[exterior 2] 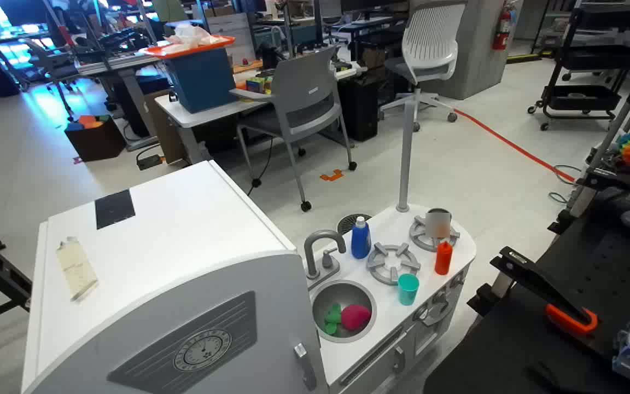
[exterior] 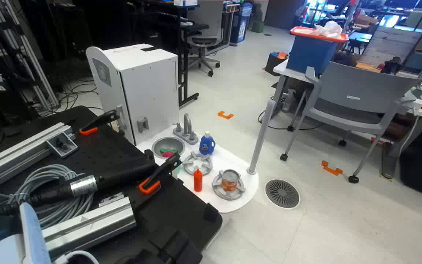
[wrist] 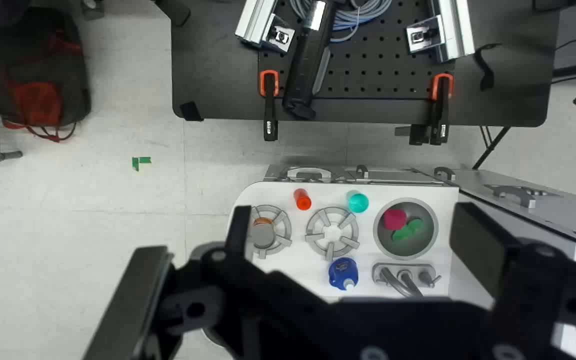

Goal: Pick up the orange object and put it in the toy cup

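The black table (wrist: 358, 110) lay across a gap from the sink (exterior 2: 342, 291), and the white cabinet (exterior: 150, 91) rose right beside the sink. The white counter (wrist: 366, 235) spread around the sink and away from the cabinet. In the wrist view the gripper (wrist: 350, 220) had its fingers (wrist: 240, 225) parted wide, with the sink showing between them. The near burner (wrist: 350, 243) was just beside the sink; the far burner (wrist: 283, 240) was well apart from it. On the sink's side away from the black table stood the faucet (exterior 2: 310, 257). The blue jug (exterior 2: 360, 241) was upright near the sink, toward that same side. Well apart from the sink, the gray can (exterior: 230, 180) rested on the far burner (its side came out blurred in an exterior view). The pink-and-green toy (exterior 2: 354, 317) lay inside the sink. The orange bottle (exterior: 197, 180), the task's thing, stood upright on the counter in both exterior views, farther from the sink than the teal toy cup (exterior 2: 408, 289). The cup, the smallest, was upright too, just beside the sink, toward the side facing the black table, and the bottle stood apart from it.
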You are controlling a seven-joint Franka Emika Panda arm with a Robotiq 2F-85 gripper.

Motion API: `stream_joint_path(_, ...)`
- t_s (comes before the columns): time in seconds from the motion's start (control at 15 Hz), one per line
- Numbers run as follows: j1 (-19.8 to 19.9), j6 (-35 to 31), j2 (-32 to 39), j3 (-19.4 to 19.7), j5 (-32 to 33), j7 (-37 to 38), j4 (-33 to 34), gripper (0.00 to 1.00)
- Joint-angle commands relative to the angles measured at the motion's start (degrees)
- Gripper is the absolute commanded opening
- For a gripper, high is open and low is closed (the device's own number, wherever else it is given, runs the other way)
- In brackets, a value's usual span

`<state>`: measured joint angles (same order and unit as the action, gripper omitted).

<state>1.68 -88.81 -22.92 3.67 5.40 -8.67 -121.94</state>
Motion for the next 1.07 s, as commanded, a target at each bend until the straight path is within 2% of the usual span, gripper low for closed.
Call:
stream_joint_path(0.0, -0.1, 0.1, 0.0, 0.1, 0.0, 0.0, 0.1, 1.0)
stream_joint_path(0.53, -0.1, 0.0, 0.0, 0.1, 0.0, 0.0, 0.2, 1.0)
stream_joint_path(0.8, -0.6, -8.2, 4.2, -0.9, 1.1, 1.2, -3.0, 1.0)
stream_joint_path(1.0, -0.8, -20.0, 10.7, -2.1, 2.7, 2.6, -7.7, 1.0)
